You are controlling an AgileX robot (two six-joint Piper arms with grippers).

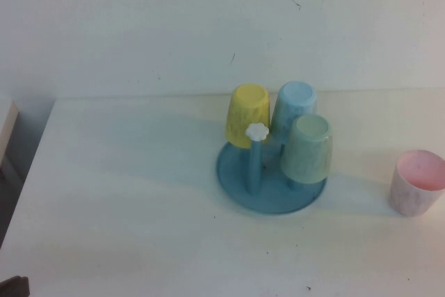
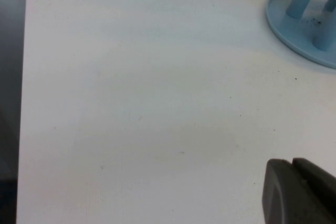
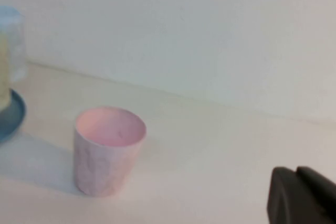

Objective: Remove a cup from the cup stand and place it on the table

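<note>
The pale pink cup (image 1: 416, 184) stands upright on the white table (image 1: 125, 193), to the right of the cup stand and apart from it. It also shows in the right wrist view (image 3: 107, 150), open side up and empty. The blue cup stand (image 1: 233, 172) sits mid-table, with one bare peg that has a white flower tip (image 1: 256, 131). My right gripper (image 3: 295, 170) is shut and empty, drawn back from the pink cup. My left gripper (image 2: 292, 163) is shut and empty, over bare table to the left of the stand (image 2: 294, 30).
A yellow cup (image 1: 248, 115), a light blue cup (image 1: 295, 106) and a mint green cup (image 1: 308, 149) hang upside down on the stand's pegs. A white wall runs behind the table. The table's left edge (image 1: 31, 165) drops off to a dark floor.
</note>
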